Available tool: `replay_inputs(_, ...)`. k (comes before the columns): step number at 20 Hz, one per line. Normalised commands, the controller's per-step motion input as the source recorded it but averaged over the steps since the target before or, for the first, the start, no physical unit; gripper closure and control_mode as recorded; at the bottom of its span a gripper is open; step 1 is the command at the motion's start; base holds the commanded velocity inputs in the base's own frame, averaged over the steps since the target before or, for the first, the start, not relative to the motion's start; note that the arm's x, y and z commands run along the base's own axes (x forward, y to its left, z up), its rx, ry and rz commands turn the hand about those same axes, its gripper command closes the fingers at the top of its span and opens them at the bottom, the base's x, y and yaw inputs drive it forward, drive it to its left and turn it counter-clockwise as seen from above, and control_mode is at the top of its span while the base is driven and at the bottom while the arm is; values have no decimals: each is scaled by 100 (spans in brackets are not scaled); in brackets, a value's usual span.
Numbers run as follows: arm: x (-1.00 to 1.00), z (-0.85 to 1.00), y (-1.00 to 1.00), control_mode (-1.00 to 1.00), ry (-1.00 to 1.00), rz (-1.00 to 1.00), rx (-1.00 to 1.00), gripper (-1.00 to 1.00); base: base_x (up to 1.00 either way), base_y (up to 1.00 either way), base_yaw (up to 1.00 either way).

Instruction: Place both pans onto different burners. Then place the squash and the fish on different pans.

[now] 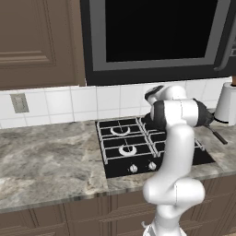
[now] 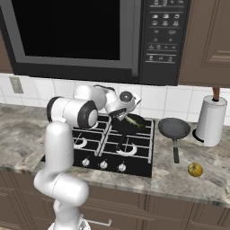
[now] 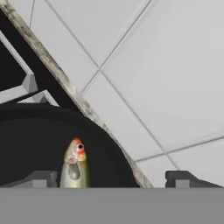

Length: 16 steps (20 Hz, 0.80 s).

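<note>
Now the fish [image 3: 75, 168] is lying in the pan [image 3: 39, 135] between the wide-open gripper [image 3: 114, 178] tips, its tail cut off.

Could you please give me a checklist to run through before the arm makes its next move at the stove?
1. Gripper open, free of the fish: ok.
2. Fish lies in the pan on the hob: ok.
3. That pan sits on a rear burner: ok.
4. Second pan on a burner: not ok, it stands on the counter right of the hob.
5. Squash in a pan: not ok, a small yellow-orange vegetable lies on the counter.
6. Front right burner free: ok.
</note>
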Motion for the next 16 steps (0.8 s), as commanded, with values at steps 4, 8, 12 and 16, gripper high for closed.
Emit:
replay_inputs(4,-32,1,-14,-100,-10,-14,0,-100,0,0,0)
replay_inputs(8,-24,0,-20,-100,-5,-21,0,-100,0,0,0)
replay_inputs(12,-3,1,-28,-100,0,-19,0,-100,0,0,0)
replay_inputs(16,0,12,-40,-100,0,-12,3,-100,0,0,0)
